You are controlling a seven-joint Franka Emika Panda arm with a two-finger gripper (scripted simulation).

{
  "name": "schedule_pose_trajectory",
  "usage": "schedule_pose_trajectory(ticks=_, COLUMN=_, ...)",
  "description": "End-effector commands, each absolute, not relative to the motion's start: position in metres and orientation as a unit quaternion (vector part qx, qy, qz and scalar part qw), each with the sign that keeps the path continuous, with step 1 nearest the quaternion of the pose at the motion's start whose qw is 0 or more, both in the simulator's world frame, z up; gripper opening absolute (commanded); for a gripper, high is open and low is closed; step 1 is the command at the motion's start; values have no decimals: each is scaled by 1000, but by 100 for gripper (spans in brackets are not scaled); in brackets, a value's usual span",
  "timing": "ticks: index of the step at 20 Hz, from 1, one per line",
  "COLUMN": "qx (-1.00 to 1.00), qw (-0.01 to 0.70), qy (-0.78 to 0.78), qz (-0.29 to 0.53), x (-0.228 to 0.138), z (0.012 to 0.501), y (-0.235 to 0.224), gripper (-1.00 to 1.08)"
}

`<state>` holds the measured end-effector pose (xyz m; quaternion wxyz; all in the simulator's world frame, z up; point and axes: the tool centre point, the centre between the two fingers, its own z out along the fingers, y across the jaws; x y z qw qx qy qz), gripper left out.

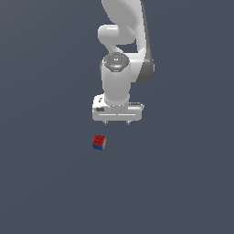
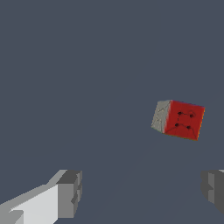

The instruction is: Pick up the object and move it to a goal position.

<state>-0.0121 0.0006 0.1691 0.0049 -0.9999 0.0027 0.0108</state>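
Observation:
The tiny cube [image 1: 98, 142] lies on the dark grey floor, red dotted face up, with a blue face and a pale face on its sides. My gripper [image 1: 117, 123] hangs above the floor, a little to the exterior view's right of the cube and apart from it. It is open and empty, its two short fingertips spread wide. In the wrist view the cube [image 2: 179, 119] shows its red dotted face and a pale grey-white face, and it sits beyond the two grey fingertips [image 2: 70, 192], not between them.
The white arm [image 1: 122, 55] rises behind the gripper. The flat dark grey floor [image 1: 183, 183] fills both views, with no other object on it.

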Motion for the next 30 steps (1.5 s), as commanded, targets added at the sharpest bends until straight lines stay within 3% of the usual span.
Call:
schedule_pose_trajectory(ticks=1, qx=-1000, qw=5, qy=3, qz=11, x=-12, z=169, y=1, gripper=100)
schedule_pose_trajectory(ticks=16, qx=-1000, qw=0, qy=10, qz=12, x=-14, z=177, y=-14, gripper=100)
schedule_pose_trajectory(ticks=30, qx=-995, qw=1, qy=96, qz=3, x=13, z=109, y=-72, gripper=100)
